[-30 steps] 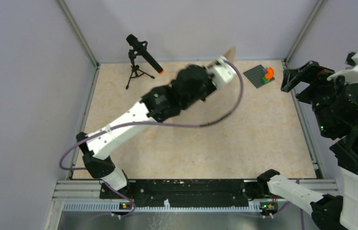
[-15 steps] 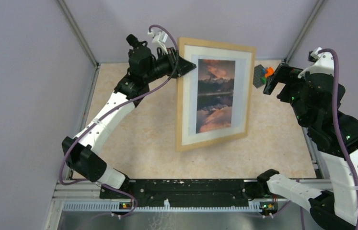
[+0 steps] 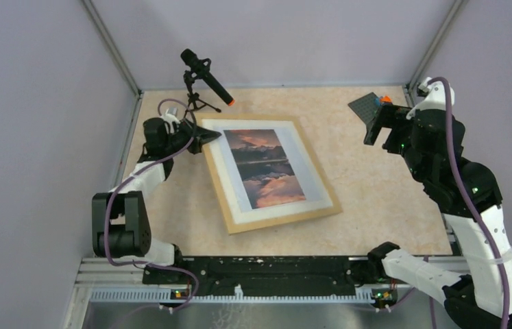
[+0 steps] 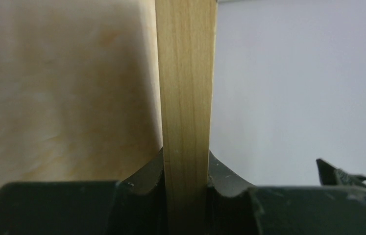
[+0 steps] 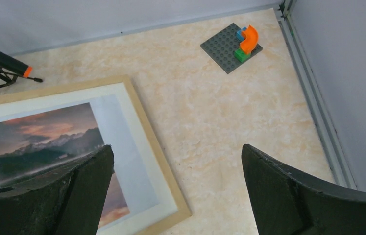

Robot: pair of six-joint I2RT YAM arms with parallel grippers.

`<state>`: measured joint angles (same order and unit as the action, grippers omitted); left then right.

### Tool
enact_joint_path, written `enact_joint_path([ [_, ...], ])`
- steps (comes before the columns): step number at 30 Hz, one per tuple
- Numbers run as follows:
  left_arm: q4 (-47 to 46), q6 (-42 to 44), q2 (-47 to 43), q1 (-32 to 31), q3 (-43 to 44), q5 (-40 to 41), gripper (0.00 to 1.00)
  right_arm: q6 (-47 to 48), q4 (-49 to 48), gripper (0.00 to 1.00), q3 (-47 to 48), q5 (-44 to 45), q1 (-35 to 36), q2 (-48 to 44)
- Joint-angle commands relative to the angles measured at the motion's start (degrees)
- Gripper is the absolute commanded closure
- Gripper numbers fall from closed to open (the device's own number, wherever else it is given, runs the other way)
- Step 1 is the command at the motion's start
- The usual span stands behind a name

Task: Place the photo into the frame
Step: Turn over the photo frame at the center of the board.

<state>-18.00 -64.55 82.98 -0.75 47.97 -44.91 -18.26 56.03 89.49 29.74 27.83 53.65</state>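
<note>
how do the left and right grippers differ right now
The left gripper is shut on an edge of the frame; the right gripper is open and empty. The left gripper is raised above the table; the right gripper hangs well above it. Both have black fingers.

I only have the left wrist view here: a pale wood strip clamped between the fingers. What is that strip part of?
Observer: The top view shows it is the far left corner of the frame, gripped by the left gripper.
Operator: Is the photo in it?
Observer: Yes, the photo shows face up inside the frame, bordered by a white mat.
Operator: And the right arm?
Observer: The right gripper is open and holds nothing, raised over the right side of the table, apart from the frame.
</note>
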Motion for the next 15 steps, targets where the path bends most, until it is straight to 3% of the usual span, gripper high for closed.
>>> enact_joint_path([
  [1,-5.8,2.2,0.8,6.7,0.2,-17.7,1.0,-0.1,-3.7,0.01,-2.7,-3.0,-0.2,0.3],
  [5,7.7,16.7,4.5,10.8,1.0,-17.8,1.0,0.2,-5.6,0.01,-4.8,-5.5,-0.2,1.3],
  [8,19.8,27.5,7.9,12.5,2.8,-13.7,0.97,0.6,-6.6,0.01,-6.1,-8.1,-0.3,2.2],
  [15,21.9,32.6,14.3,15.1,1.1,-7.6,0.78,1.3,-7.5,0.01,-8.1,-12.0,-0.3,2.2],
])
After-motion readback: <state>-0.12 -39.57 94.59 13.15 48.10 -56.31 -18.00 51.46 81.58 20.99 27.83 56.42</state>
